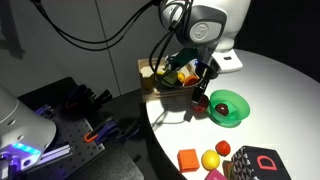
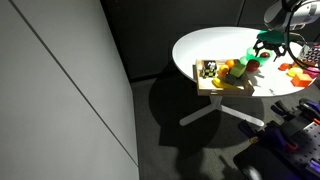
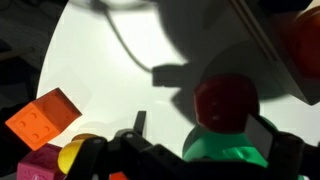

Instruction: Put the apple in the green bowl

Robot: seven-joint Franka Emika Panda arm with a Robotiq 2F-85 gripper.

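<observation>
The apple (image 3: 225, 98) is a small red round fruit in shadow. It lies on the white table right against the rim of the green bowl (image 3: 235, 152). In an exterior view the apple (image 1: 200, 101) sits just beside the bowl (image 1: 230, 110), on the side toward the wooden crate. My gripper (image 1: 204, 92) hangs directly over the apple. In the wrist view the gripper (image 3: 200, 120) is open, with a finger on each side of the apple and a gap only on the left. I cannot tell whether the fingertips touch the apple.
A wooden crate (image 1: 165, 80) of toy fruit stands behind the apple. An orange block (image 1: 187, 158), a yellow fruit (image 1: 210, 159), a dark red lump (image 1: 224, 148) and a black box (image 1: 255, 163) lie near the round table's front edge. The orange block (image 3: 42, 117) also shows in the wrist view.
</observation>
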